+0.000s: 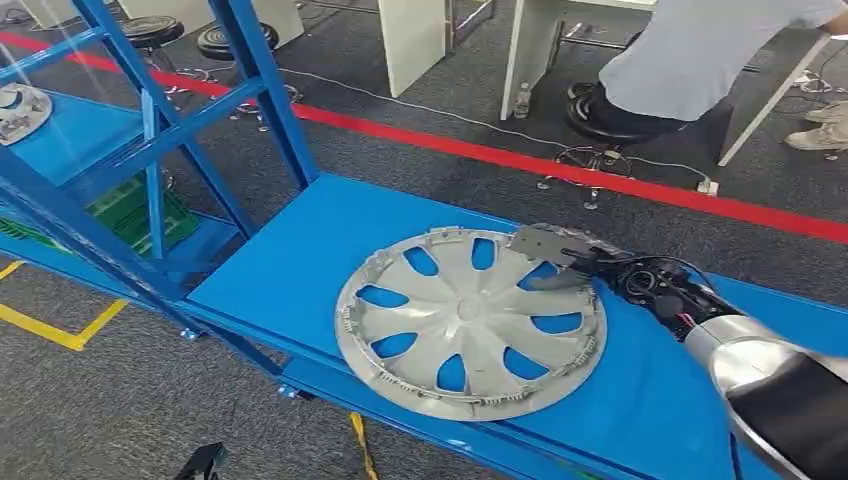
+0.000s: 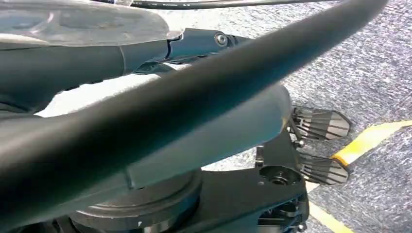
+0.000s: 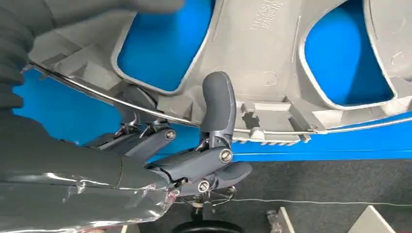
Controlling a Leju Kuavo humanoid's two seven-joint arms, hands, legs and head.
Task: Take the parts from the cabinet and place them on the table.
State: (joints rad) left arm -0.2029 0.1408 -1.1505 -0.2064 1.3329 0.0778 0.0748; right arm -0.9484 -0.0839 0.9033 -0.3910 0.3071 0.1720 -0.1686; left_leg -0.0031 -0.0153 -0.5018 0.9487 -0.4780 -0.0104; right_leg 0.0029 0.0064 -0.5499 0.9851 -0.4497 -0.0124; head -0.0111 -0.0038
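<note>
Carpet (image 1: 90, 420), grey with yellow floor tape, lies nearest, in front of the blue table (image 1: 290, 260). On that table the silver wheel cover (image 1: 470, 322) lies flat, inner side up, blue showing through its openings. The right hand (image 1: 556, 258) reaches in from the right and grasps the cover's far right rim; in the right wrist view the fingers (image 3: 217, 104) curl over the rim's edge onto the ribbed inner face (image 3: 272, 68). The left hand (image 2: 73, 53) hangs above the carpet, and I cannot tell how its fingers sit. To the left stands the blue cabinet frame (image 1: 150, 130), with another silver part (image 1: 20, 110) on its shelf. Beyond the table runs a red floor line (image 1: 560, 165), and behind it a person (image 1: 690, 60) sits on a stool (image 1: 590, 130).
</note>
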